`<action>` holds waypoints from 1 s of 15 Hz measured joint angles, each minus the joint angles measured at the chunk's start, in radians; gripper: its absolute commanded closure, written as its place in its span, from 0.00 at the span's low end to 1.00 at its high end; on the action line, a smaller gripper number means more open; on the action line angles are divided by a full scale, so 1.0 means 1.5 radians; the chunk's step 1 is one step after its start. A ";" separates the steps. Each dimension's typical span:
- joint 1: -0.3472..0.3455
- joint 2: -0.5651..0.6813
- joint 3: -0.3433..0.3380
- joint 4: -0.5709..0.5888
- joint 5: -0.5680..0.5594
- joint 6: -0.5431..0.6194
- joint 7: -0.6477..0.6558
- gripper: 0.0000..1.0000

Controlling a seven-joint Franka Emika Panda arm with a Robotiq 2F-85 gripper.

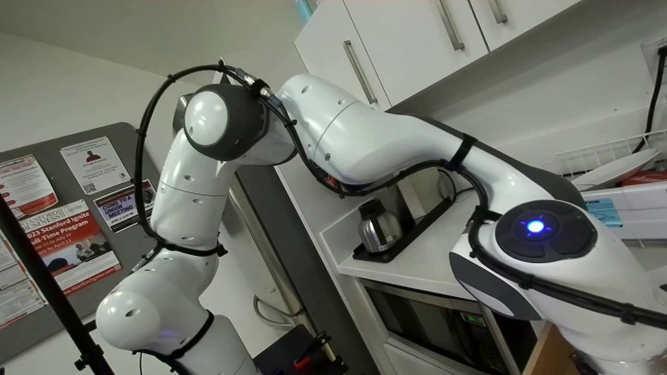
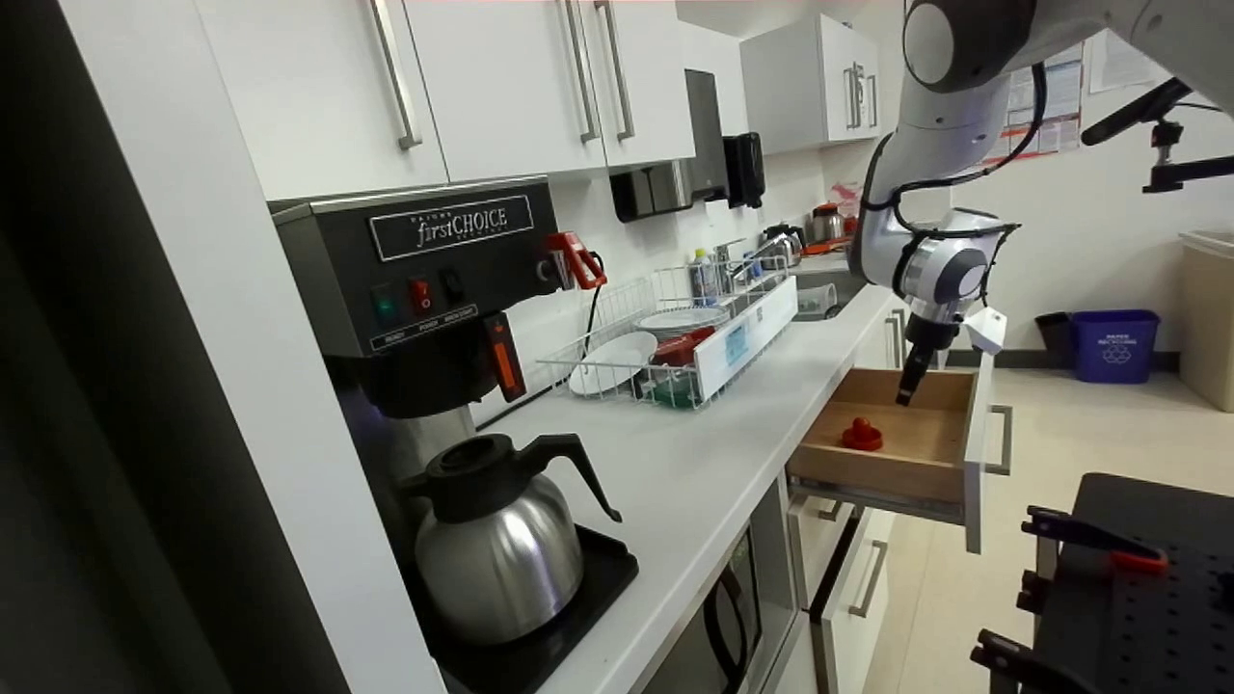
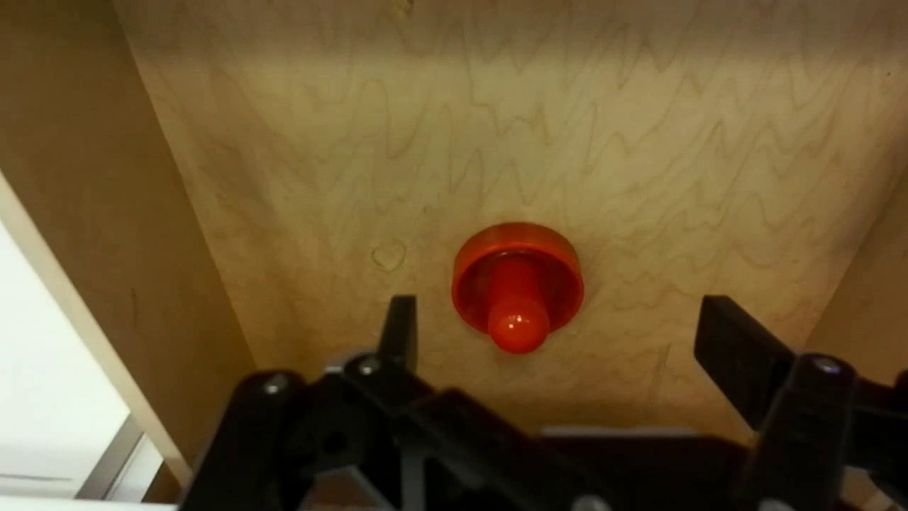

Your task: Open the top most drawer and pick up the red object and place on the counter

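Observation:
The top drawer is pulled out, showing its bare wooden inside. On its floor rests the red object, a round cupped base with a ball-topped knob, also plain in an exterior view. My gripper is open, its black fingers wide apart with nothing between them. In the wrist view the red object appears beyond the fingertips, closer to the left one. From outside, the gripper points down over the drawer, above and apart from the red object. The white counter runs alongside the drawer.
On the counter stand a wire dish rack with plates, a steel coffee pot and a coffee machine. The drawer's white front rises beside the gripper. A black perforated table with clamps is nearby. Wall cupboards hang above.

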 measured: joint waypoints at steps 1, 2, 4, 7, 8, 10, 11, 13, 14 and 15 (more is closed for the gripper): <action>-0.008 0.011 0.009 0.011 -0.005 0.005 0.010 0.00; -0.014 0.022 0.018 0.022 -0.013 0.010 0.021 0.00; -0.025 0.040 0.032 0.041 -0.027 0.019 0.041 0.00; -0.042 0.062 0.057 0.071 -0.034 0.030 0.063 0.00; -0.047 0.068 0.065 0.080 -0.035 0.034 0.069 0.00; -0.056 0.080 0.080 0.098 -0.036 0.039 0.079 0.00; -0.059 0.086 0.087 0.106 -0.037 0.042 0.081 0.00; -0.062 0.098 0.096 0.119 -0.040 0.051 0.085 0.00; -0.062 0.104 0.100 0.125 -0.044 0.053 0.093 0.00; -0.063 0.110 0.103 0.130 -0.049 0.057 0.097 0.00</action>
